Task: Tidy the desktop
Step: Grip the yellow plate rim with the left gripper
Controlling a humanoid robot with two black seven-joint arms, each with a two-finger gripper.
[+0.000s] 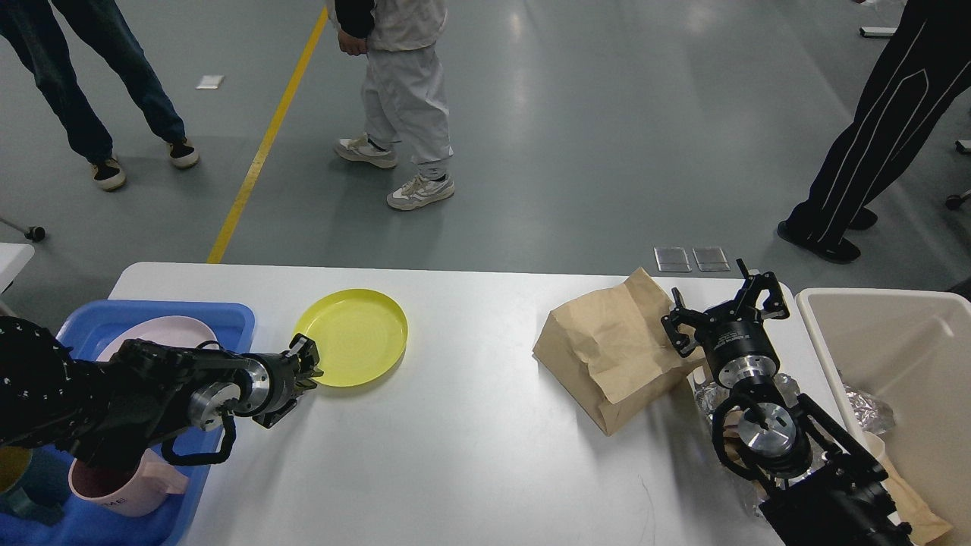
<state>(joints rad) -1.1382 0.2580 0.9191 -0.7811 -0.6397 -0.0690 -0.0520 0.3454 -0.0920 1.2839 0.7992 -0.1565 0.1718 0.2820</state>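
Note:
The white desktop (470,447) fills the lower half of the head view. A round yellow plate (356,334) lies on it at the left. My left gripper (306,362) is shut on the plate's near-left rim. A crumpled brown paper bag (607,349) lies on the right side. Just right of the bag, my right gripper (724,303) stands open with its fingers spread upward and nothing between them.
A blue tray (227,318) at the left edge holds a pink plate (163,334) and a pink mug (114,485). A beige bin (895,334) with foil and paper stands at the right. Crumpled foil (705,394) lies by my right arm. People stand on the floor beyond.

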